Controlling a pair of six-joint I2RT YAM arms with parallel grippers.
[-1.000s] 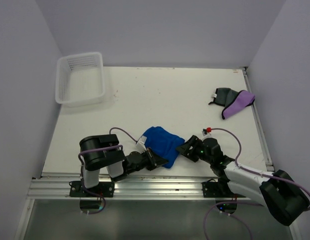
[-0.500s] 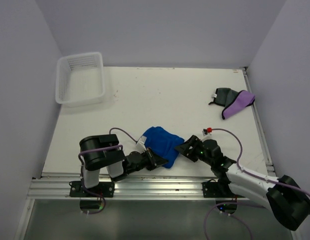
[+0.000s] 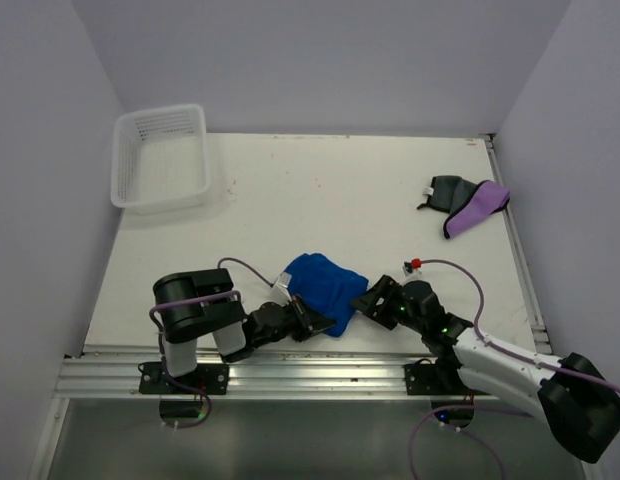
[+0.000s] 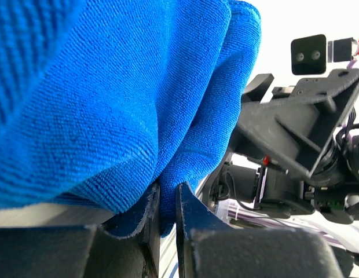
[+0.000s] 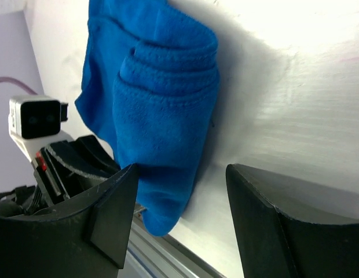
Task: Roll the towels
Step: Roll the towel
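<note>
The bright blue towel (image 3: pixel 322 284) lies bunched near the table's front edge, between the two arms. My left gripper (image 3: pixel 315 323) lies low at its near left corner, jaws shut on a fold of the blue towel (image 4: pixel 110 104). My right gripper (image 3: pixel 370 300) stands open at the towel's right end, its fingers (image 5: pixel 113 217) wide apart with the folded blue towel (image 5: pixel 162 127) just ahead of them, not gripped. The purple towel (image 3: pixel 475 208) and the dark grey towel (image 3: pixel 445 192) lie together at the far right of the table.
A white mesh basket (image 3: pixel 161 158) sits at the far left corner. The metal rail (image 3: pixel 290 370) runs along the near edge under both arm bases. White walls close in the table on the left, back and right.
My right gripper has slid slightly sideways beside the blue towel's right end, and its jaws have widened a little. The left gripper and the towels have stayed put.
</note>
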